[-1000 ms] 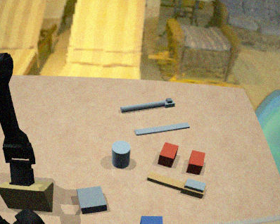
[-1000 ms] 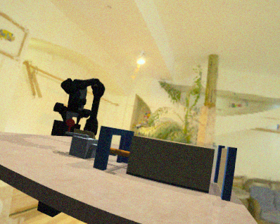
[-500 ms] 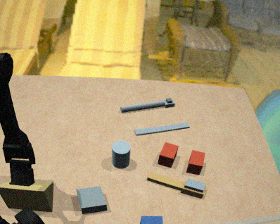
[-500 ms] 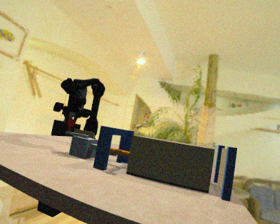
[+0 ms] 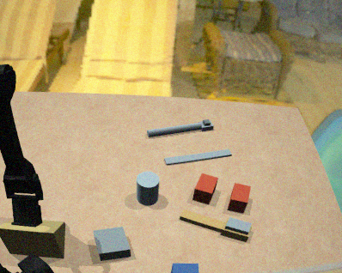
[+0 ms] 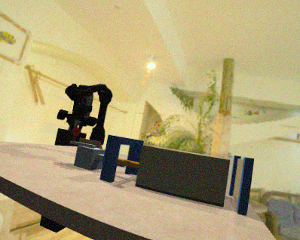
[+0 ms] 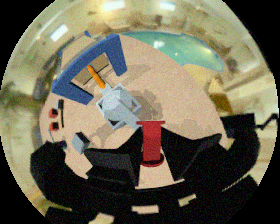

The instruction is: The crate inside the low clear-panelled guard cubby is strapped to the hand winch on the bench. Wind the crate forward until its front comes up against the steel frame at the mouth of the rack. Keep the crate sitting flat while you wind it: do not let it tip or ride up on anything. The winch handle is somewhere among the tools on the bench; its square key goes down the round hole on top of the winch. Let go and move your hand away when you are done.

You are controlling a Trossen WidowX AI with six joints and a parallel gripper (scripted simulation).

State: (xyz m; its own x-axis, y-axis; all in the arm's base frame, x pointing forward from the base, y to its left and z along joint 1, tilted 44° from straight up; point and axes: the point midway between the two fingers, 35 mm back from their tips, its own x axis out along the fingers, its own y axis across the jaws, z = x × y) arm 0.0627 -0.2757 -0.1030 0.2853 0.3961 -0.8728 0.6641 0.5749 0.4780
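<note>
My gripper [image 7: 149, 128] [image 6: 76, 131] is shut on the winch handle's red grip [image 7: 152, 135]. The handle's pale grey arm [image 7: 125, 116] runs from the grip across the top of the grey winch [image 7: 115, 94] [image 6: 87, 158]; its key and the hole are hidden. An orange strap [image 7: 96, 76] [image 6: 128, 163] runs from the winch through the blue frame [image 7: 118, 59] [image 6: 109, 162] to the crate. The dark crate [image 6: 182, 176] sits flat behind the frame, with a gap between its front and the frame. Clear panels are barely visible.
In the top view a grey rod with a square end [image 5: 175, 130], a flat bar [image 5: 198, 157], a cylinder [image 5: 148, 189], two red blocks [image 5: 205, 188] [image 5: 239, 197], a wooden-handled tool [image 5: 204, 221] and a grey slab [image 5: 112, 241] lie on the bench. A blue post [image 6: 246, 185] stands behind the crate.
</note>
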